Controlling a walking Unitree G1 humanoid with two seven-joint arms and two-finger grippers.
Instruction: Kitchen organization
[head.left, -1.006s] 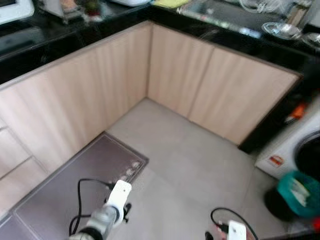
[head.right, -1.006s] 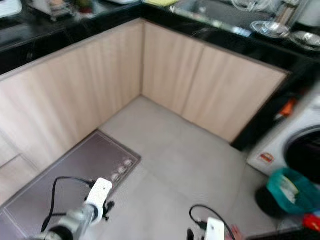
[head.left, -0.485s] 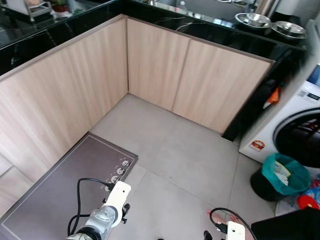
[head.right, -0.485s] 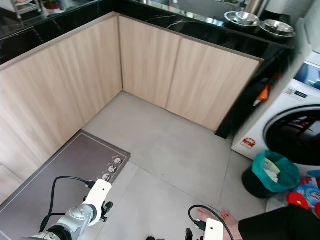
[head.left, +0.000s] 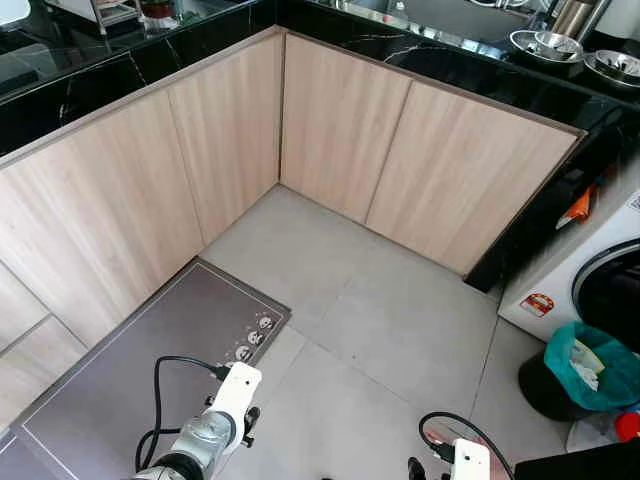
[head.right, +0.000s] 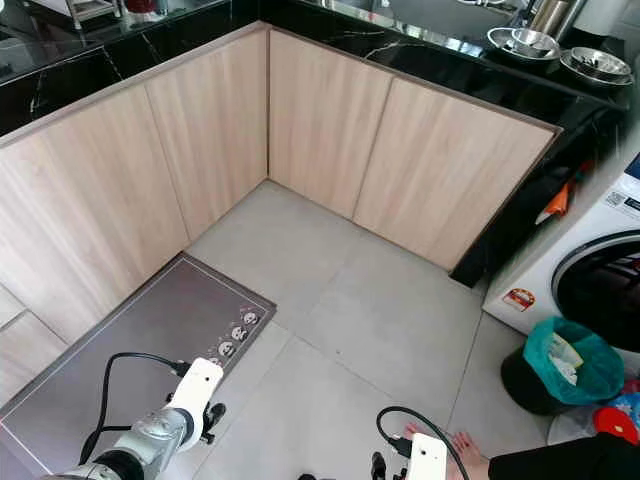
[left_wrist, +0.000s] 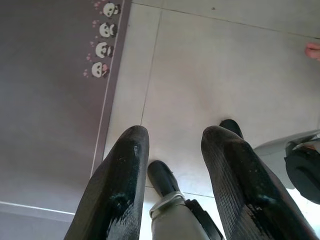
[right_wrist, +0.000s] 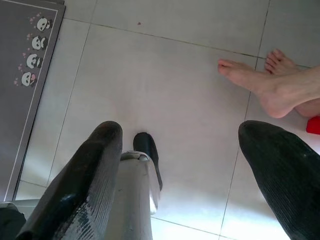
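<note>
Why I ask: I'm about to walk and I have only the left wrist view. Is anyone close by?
Observer: Yes. A person's bare feet are on the tiles just right of your right claw.
Operator: Anything else on that side?
Observer: A black bin with a teal liner stands on the floor before a white washing machine, ahead to the right.
Operator: And straight ahead?
Observer: Wooden cabinets meet in a corner under a black counter.

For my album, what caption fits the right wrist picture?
Open right claw hanging over pale floor tiles, beside a person's bare feet and a panda mat.
</note>
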